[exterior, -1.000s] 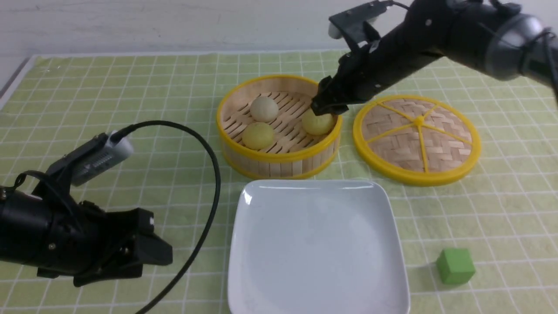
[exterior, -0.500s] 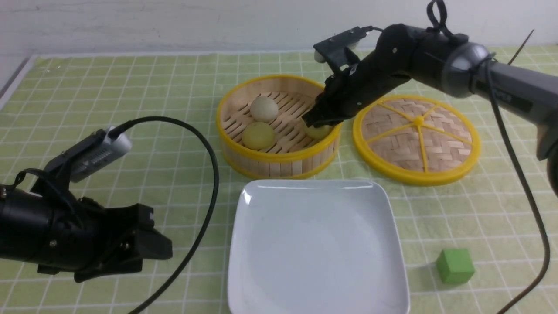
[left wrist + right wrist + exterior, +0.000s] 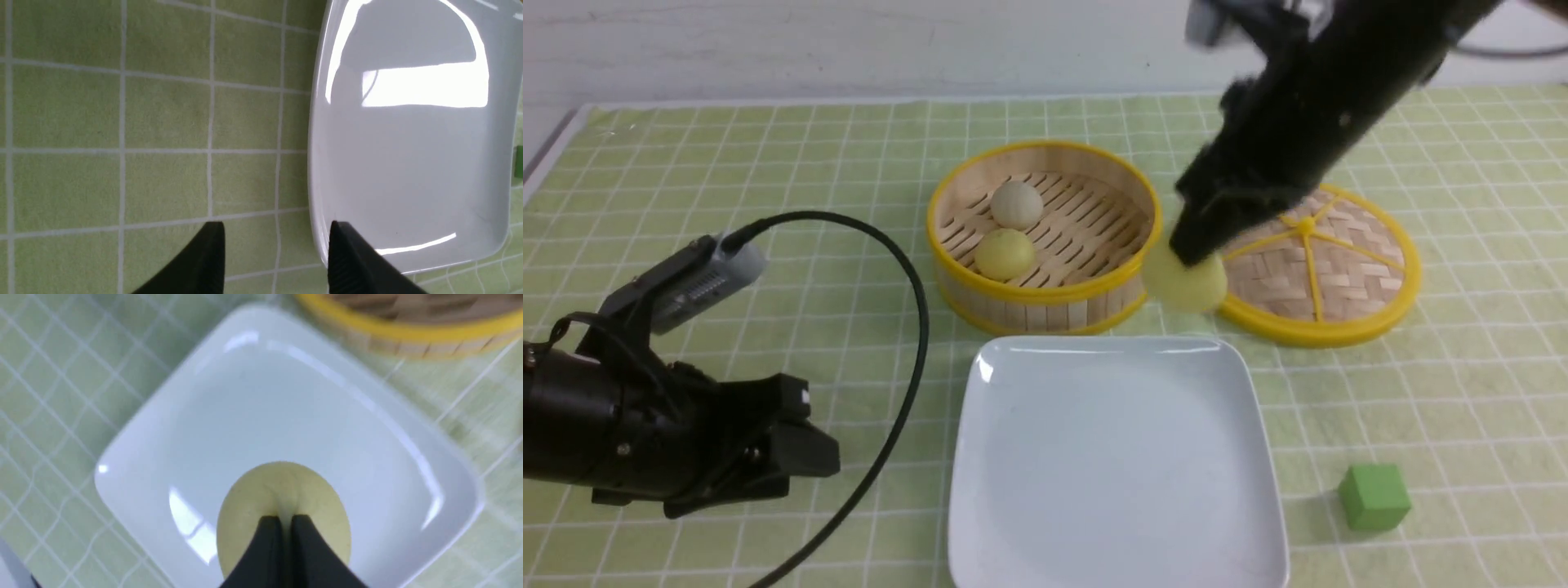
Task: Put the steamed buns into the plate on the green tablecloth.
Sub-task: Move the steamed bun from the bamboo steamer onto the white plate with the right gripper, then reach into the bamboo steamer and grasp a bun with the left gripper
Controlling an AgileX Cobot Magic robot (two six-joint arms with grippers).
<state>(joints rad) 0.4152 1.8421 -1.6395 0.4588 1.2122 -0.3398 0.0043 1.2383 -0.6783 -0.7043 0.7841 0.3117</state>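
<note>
One pale yellow round steamed bun point(image 3: 1186, 284) hangs clamped in the right jaws, lifted clear of the yellow-rimmed bamboo steamer point(image 3: 947, 269) and heading for the bare, glossy white square plate point(image 3: 1111, 457) on the green gridded tablecloth point(image 3: 727, 163). Another yellow bun point(image 3: 1005, 253) and an off-white bun point(image 3: 1016, 204) sit in the steamer. The left jaws are apart. No bun is on the plate yet.

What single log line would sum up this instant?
right claw: shut on yellow bun, held in air beside steamer | left claw: open, beside plate | steamer: two buns inside | plate: bare
</note>
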